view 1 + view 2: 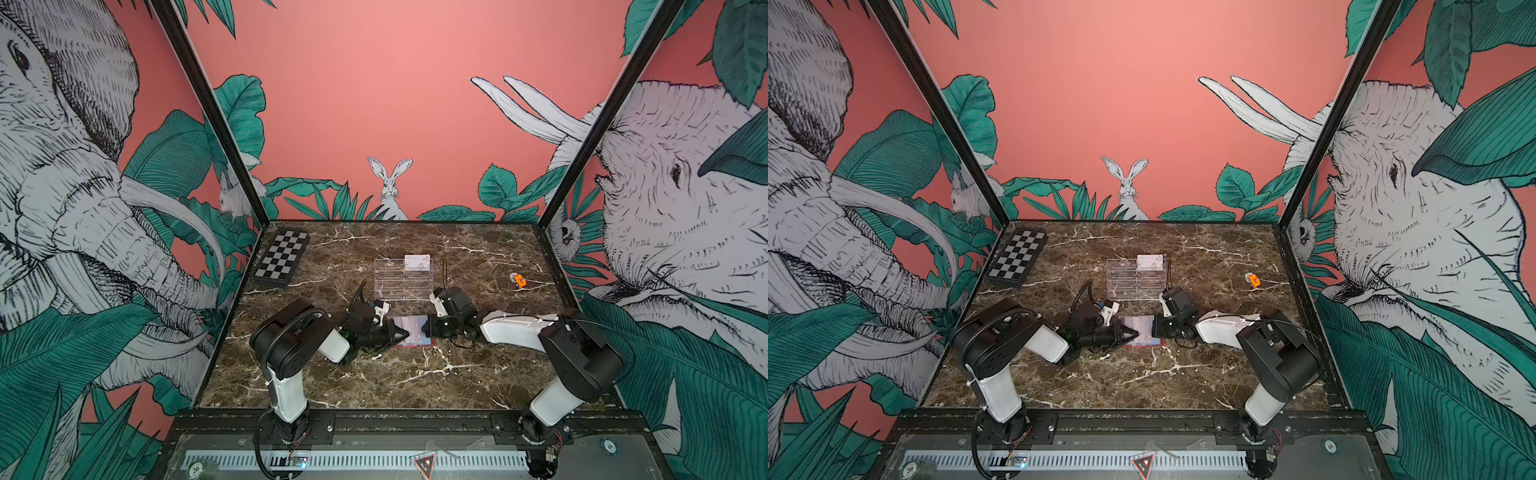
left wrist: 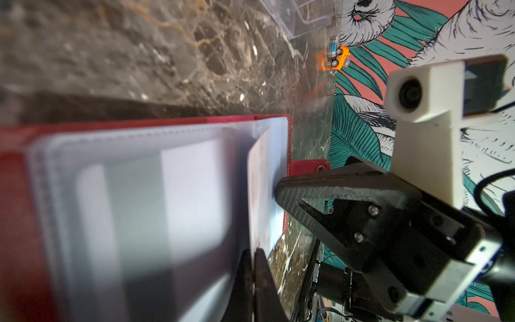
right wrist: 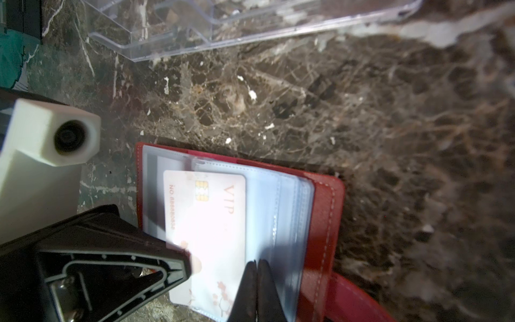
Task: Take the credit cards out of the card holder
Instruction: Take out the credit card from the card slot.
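A credit card (image 3: 206, 223) reads "VIP" and "NO" (digits blurred); a front-rail sticker (image 1: 194, 469) reads "20".

Coral walls (image 1: 395, 83) all round, elephants (image 1: 62, 174) left and right, a rabbit (image 1: 390, 187) far; dark marble tabletop (image 1: 374, 382) below.

Top views: high, looking down over whole table (image 1: 374, 382). Wrist views: close, facing each other across card holder (image 2: 14, 195).

left claw (image 2: 254, 253) hides credit card (image 2: 263, 181) corner.
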